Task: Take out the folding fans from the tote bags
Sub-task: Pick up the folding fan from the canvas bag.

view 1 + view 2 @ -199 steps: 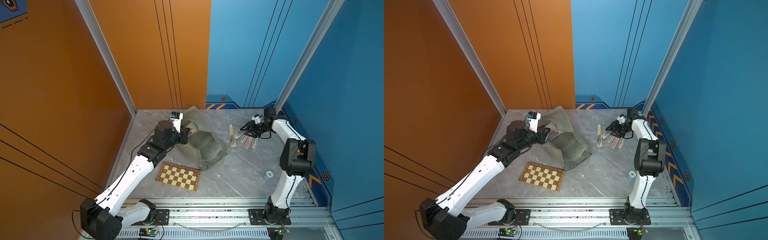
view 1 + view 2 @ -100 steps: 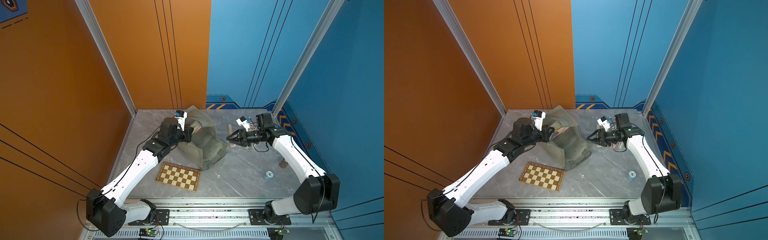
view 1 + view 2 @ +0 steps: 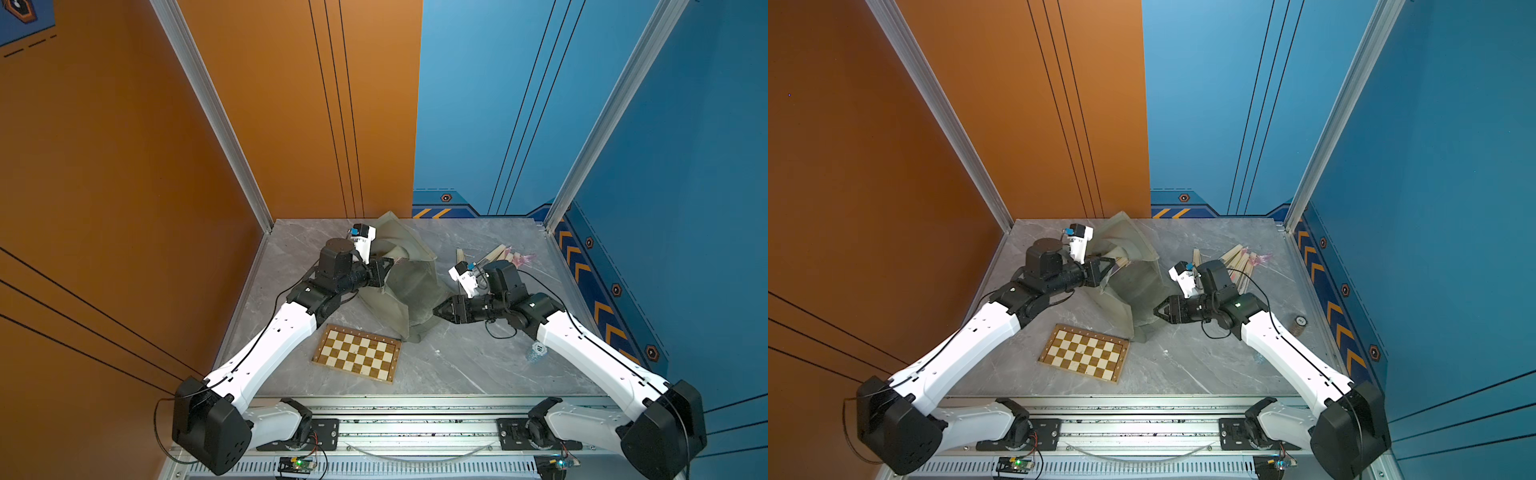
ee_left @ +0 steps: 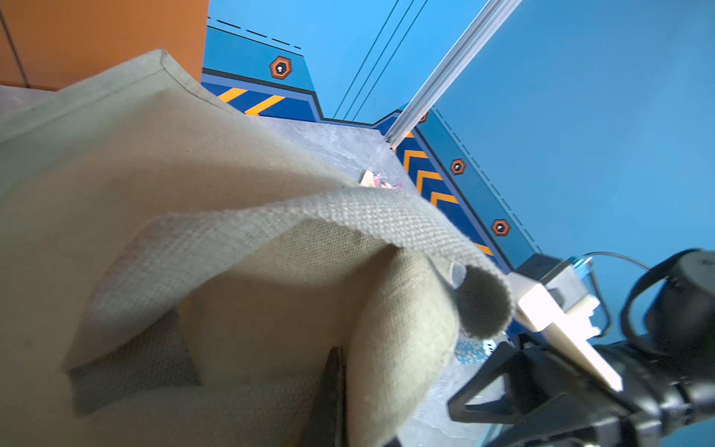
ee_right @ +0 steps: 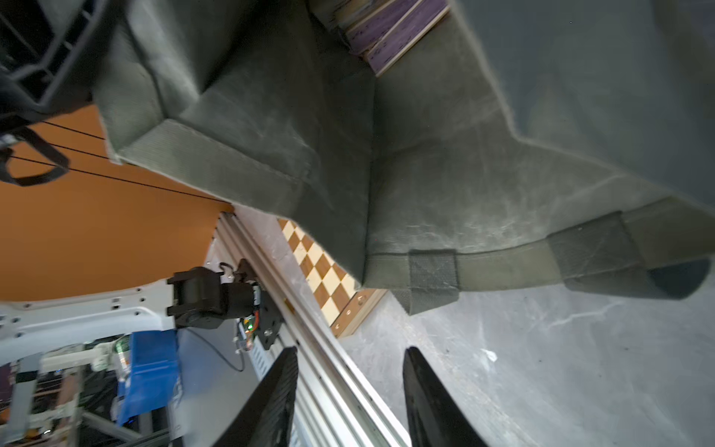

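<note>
retention of the olive-grey fabric tote bag [image 3: 411,286] is provided by the left end effector [image 3: 384,270], whose jaws are pressed together on a fold of the bag's rim. in the left wrist view one dark finger [image 4: 332,387] is seen against the cloth; the other is hidden behind it. the rim is held lifted off the grey marble-patterned table [image 3: 457,365], judged so that the mouth gapes toward the right arm and the soft cloth cannot collapse over the contents.

the right end effector [image 5: 348,402] is spread and empty: nothing is seen between its two black fingers. it is pointed at the bag's mouth, near the hem and one strap handle [image 5: 603,271], and is apart from the cloth in the right wrist view.

purple-leaved folding fans with pale bamboo ribs [image 5: 387,35] are seen deep inside the bag. a loose pile of folding fans with pink tassels [image 3: 1237,257] lies on the table behind the right arm, well apart from the bag, judged so that the approach is left free. the task is judged partly done.

a straight reach into the mouth is judged to be required next; snagging on the hem or strap is a risk. the brown-and-cream wooden chessboard [image 3: 357,353] lies just beside the bag's near corner.
</note>
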You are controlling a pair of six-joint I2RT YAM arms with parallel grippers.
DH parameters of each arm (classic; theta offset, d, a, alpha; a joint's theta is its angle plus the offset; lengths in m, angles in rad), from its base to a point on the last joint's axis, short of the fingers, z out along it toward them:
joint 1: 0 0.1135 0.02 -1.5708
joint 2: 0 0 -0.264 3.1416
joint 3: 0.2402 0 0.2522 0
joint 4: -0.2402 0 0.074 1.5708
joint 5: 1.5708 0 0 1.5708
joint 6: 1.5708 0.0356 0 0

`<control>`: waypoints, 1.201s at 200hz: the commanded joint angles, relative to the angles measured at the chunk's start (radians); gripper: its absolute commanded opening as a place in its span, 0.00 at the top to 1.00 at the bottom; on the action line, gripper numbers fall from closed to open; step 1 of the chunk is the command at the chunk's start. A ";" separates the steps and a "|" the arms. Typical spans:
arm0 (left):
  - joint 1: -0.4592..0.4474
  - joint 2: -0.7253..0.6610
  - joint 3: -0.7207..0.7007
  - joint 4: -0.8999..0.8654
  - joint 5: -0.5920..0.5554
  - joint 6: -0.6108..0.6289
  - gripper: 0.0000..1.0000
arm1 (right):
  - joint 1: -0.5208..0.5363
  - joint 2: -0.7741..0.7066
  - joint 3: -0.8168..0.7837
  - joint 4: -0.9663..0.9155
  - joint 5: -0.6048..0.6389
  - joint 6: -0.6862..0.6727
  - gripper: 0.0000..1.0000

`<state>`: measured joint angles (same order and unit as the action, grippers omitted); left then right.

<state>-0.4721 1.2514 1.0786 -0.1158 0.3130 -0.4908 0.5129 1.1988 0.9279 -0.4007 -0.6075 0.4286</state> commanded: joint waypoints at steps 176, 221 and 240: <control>0.008 0.019 -0.036 0.054 0.135 -0.151 1.00 | 0.209 0.261 0.023 0.214 0.345 -0.170 0.49; 0.008 0.021 -0.042 0.077 0.146 -0.174 1.00 | 0.115 0.537 0.220 0.206 0.220 -0.062 0.43; -0.003 -0.004 -0.095 0.071 0.130 -0.184 1.00 | 0.109 0.654 0.314 0.209 0.172 -0.031 0.43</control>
<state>-0.4618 1.2762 1.0340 -0.0605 0.4156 -0.6537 0.6312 1.7351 1.1542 -0.1913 -0.3470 0.3199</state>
